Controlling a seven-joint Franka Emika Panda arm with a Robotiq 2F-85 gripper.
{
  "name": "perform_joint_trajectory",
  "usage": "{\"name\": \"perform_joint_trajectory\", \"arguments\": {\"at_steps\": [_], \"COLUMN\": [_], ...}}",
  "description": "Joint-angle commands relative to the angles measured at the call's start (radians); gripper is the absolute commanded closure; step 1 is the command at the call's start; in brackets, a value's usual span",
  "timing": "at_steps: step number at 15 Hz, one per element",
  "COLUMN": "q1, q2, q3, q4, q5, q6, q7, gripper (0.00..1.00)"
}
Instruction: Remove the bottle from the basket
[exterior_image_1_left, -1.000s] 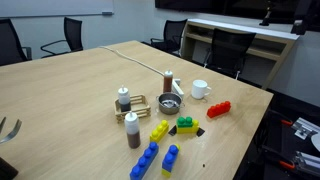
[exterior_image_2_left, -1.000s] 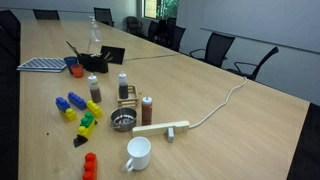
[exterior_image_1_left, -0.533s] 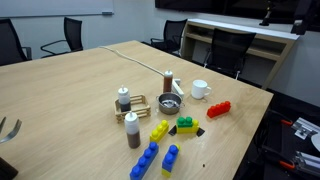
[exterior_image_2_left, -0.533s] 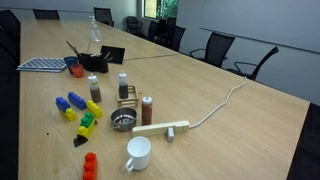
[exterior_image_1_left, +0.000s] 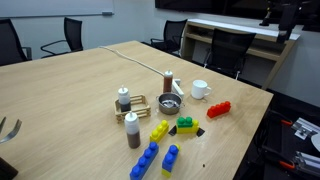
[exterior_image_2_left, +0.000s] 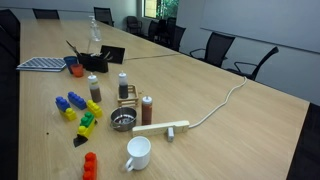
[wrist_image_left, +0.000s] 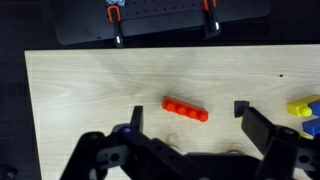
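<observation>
The bottle (exterior_image_1_left: 123, 99), dark-bodied with a pale grey cap, stands upright in the light wooden basket (exterior_image_1_left: 138, 105) near the middle of the table; both also show in an exterior view, the bottle (exterior_image_2_left: 123, 85) and the basket (exterior_image_2_left: 130, 98). In the wrist view my gripper (wrist_image_left: 190, 125) is open and empty, high above the table near its edge, over a red brick (wrist_image_left: 186, 109). The bottle and basket are out of the wrist view.
Near the basket are a brown bottle with a long white top (exterior_image_1_left: 131, 130), a brown white-capped bottle (exterior_image_1_left: 168, 82), a metal strainer bowl (exterior_image_1_left: 170, 103), a white cup (exterior_image_1_left: 200, 89), a red brick (exterior_image_1_left: 219, 109) and several blue, yellow and green bricks (exterior_image_1_left: 158, 145).
A dark shape at the top right of an exterior view, possibly my arm, has shifted left. The objects on the table have not moved.
</observation>
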Motion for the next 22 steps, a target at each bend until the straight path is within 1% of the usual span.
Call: {"name": "perform_joint_trajectory", "arguments": {"at_steps": [1,6,7,8,9,16,19,22], "q1": [0.039,0.098,0.105,0.112,0.116,0.115,0.125,0.163], "q2": [0.083,0.238,0.257,0.230,0.248,0.255,0.310,0.450], "q3": [0.073,0.181,0.190,0.176,0.185,0.183,0.197,0.237], "q4": [0.003,0.016,0.030,0.004,0.012,0.024,0.051,0.135], "q5": [-0.009,-0.039,-0.050,-0.026,-0.033,-0.041,-0.045,-0.054], "q6": [0.155,0.413,0.424,0.405,0.420,0.423,0.485,0.554], "q7": [0.031,0.127,0.128,0.120,0.126,0.126,0.124,0.120], "gripper": [0.00,0.00,0.00,0.00,0.00,0.00,0.00,0.00]}}
